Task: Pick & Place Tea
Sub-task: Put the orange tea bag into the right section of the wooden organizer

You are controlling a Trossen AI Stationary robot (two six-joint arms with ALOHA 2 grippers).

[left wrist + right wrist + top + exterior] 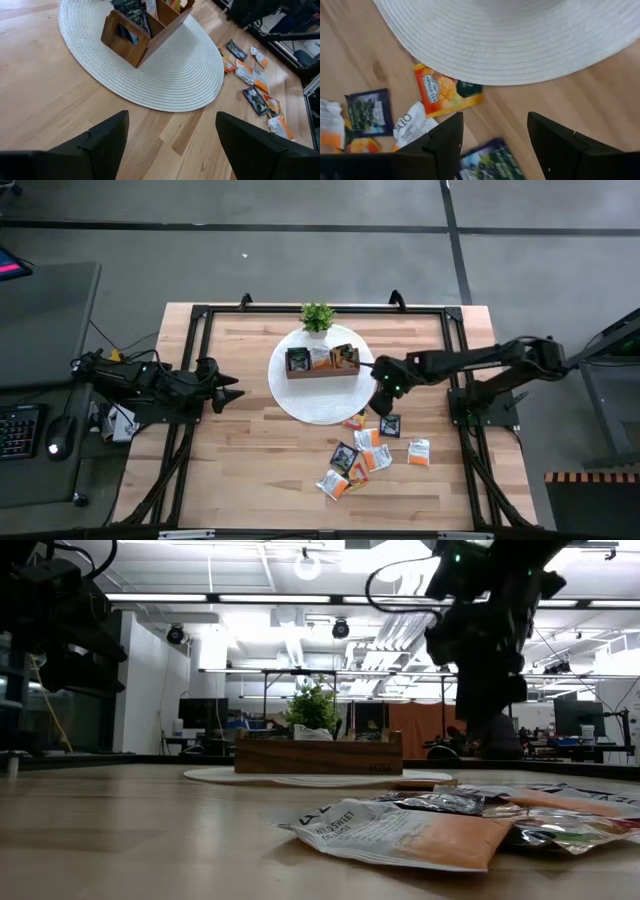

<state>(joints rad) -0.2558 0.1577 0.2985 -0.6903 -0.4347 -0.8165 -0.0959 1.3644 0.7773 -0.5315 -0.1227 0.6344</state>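
My right gripper (383,402) hangs above the table at the near-right edge of the white woven mat (300,402), fingers apart w/ nothing between them. In the right wrist view the gap between the two dark fingers (442,145) shows bare wood and part of a dark sachet below, w/ an orange sachet (442,90) on the table just beyond it, its far edge touching the mat rim or slipped under it, can't tell which. A dark sachet (369,112) and a white sachet (412,124) lie beside it.

Rest of the tea lies loose on the wooden table (240,470), a scattered group (370,455) near-right of the mat: orange, white and dark packets, some overlapping. In the low view a white-and-orange packet (400,835) lies nearest the camera.

Wooden tray (322,361) stands on the mat, w/ some sachets upright in its compartments. Small potted plant (317,317) just past it, at the mat's far edge.

My left gripper (228,394) waits at the table's left side, well apart from the tea, fingers wide and holding nothing.
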